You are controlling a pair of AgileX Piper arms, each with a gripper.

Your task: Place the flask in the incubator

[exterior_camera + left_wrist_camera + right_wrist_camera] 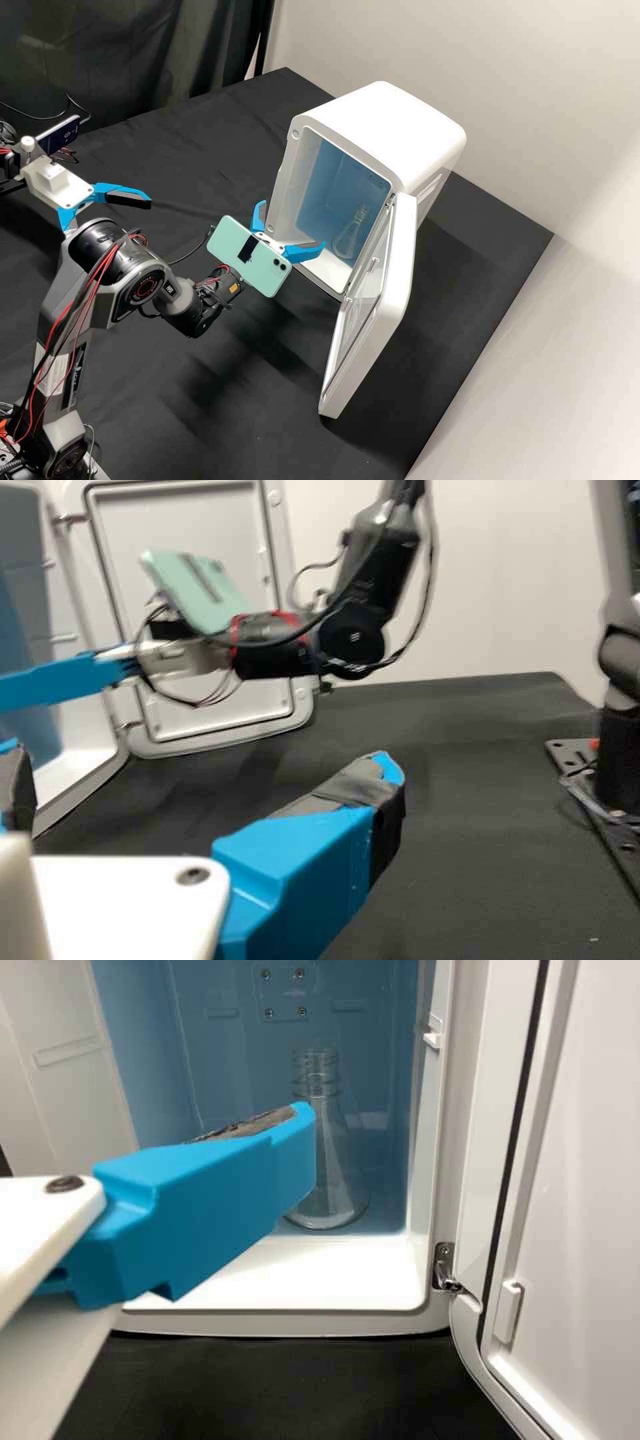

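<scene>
One flask (325, 1160) upright in incubator (400, 127) — printed markings unreadable.

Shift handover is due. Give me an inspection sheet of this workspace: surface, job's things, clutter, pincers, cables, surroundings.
Surface: black bench.
Job's things: flask upright inside the white incubator; its door open.
Clutter: none.
Pincers: left pincer open over the bench; right pincer open at the incubator's mouth, holding nothing.
Cables: red wires along the right arm.
Surroundings: white wall, dark curtain.
</scene>
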